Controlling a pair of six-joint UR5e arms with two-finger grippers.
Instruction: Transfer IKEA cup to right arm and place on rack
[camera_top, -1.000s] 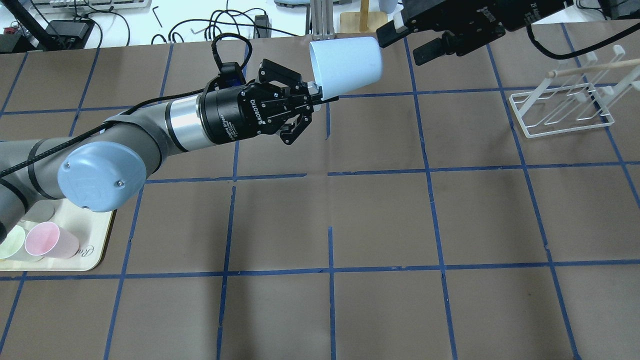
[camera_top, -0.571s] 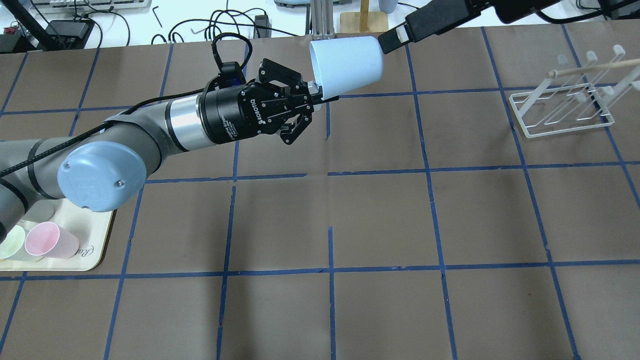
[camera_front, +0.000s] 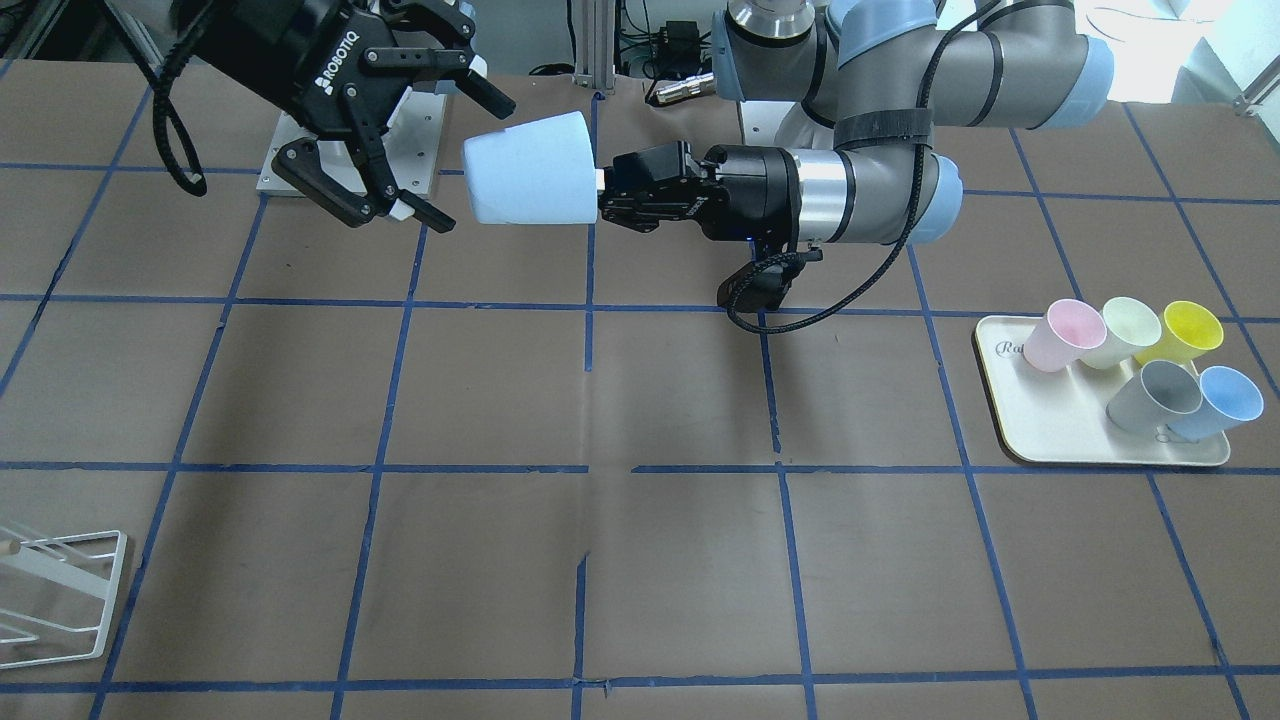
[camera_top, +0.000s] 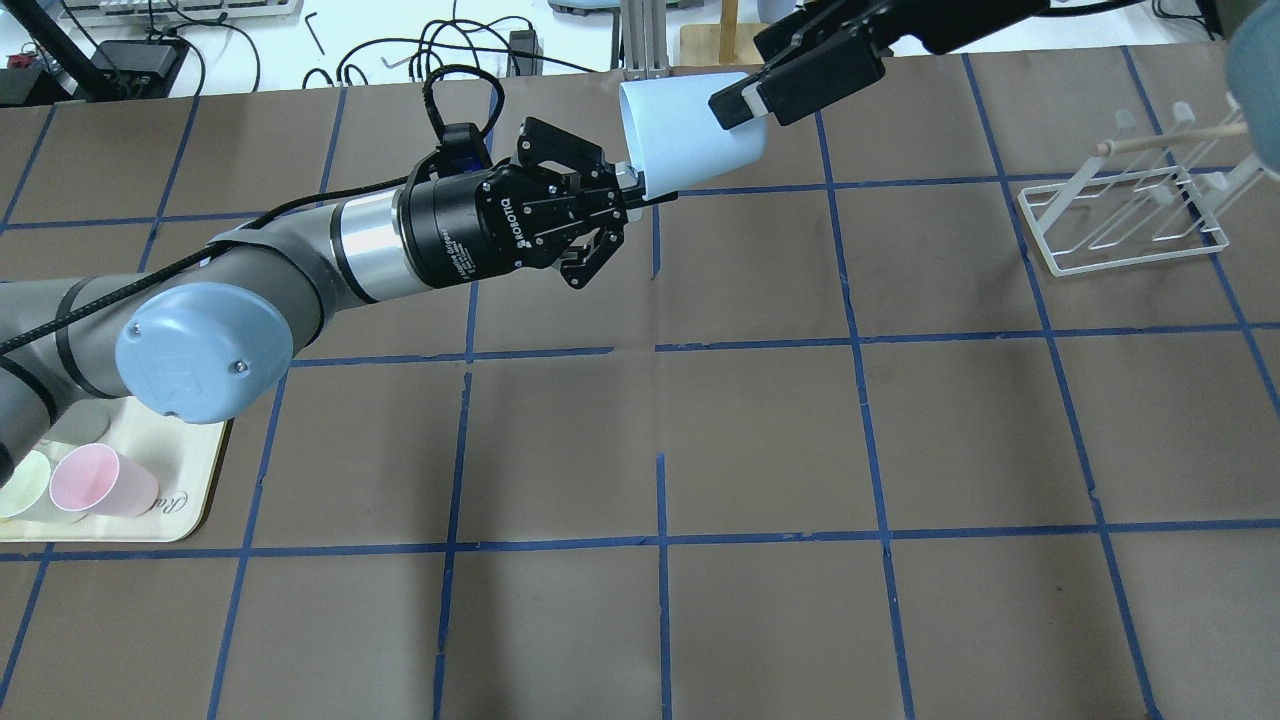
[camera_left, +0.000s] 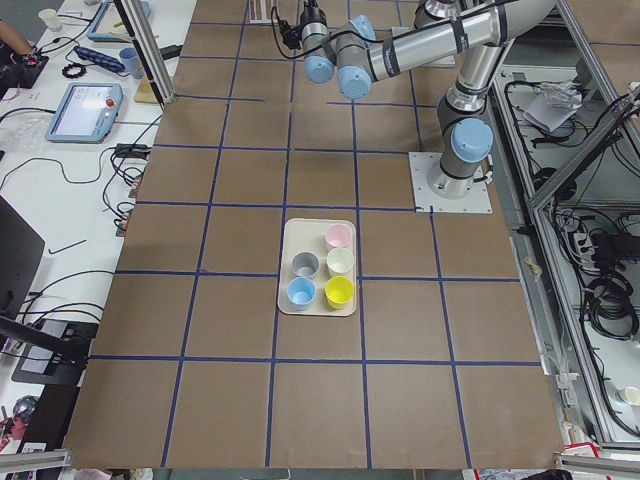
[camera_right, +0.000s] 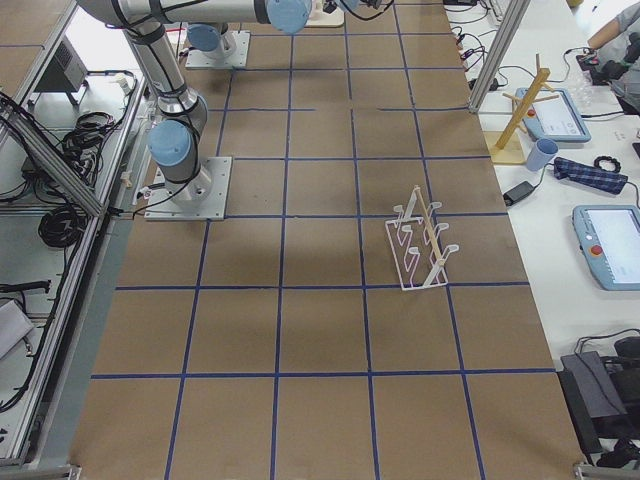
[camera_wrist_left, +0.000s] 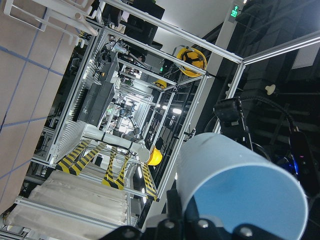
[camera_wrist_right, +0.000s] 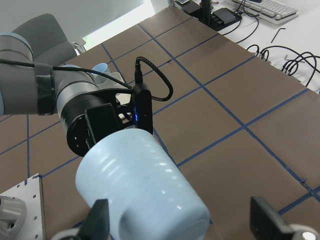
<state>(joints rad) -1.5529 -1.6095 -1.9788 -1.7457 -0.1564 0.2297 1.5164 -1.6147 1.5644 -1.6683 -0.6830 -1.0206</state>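
The IKEA cup (camera_top: 680, 140), pale sky-blue, hangs on its side in the air over the table's far middle. My left gripper (camera_top: 635, 190) is shut on its rim and also shows in the front view (camera_front: 605, 190). My right gripper (camera_top: 740, 75) is open, its jaws standing on either side of the cup's closed base end (camera_front: 520, 168). In the right wrist view the cup (camera_wrist_right: 145, 185) lies between the spread fingers (camera_wrist_right: 97, 220), apart from them. The left wrist view shows the cup (camera_wrist_left: 240, 185) from its open end. The white wire rack (camera_top: 1120, 215) stands at the far right.
A cream tray (camera_front: 1050, 440) near my left arm's base holds several cups, among them a second sky-blue one (camera_front: 1225, 400), a grey one and a pink one (camera_top: 100, 480). The rack also shows in the right side view (camera_right: 420, 245). Cables lie beyond the table's far edge.
My right gripper has shifted a little beside the cup and turned, so that its open fingers now flank the cup's base. My left arm and the cup have not moved.
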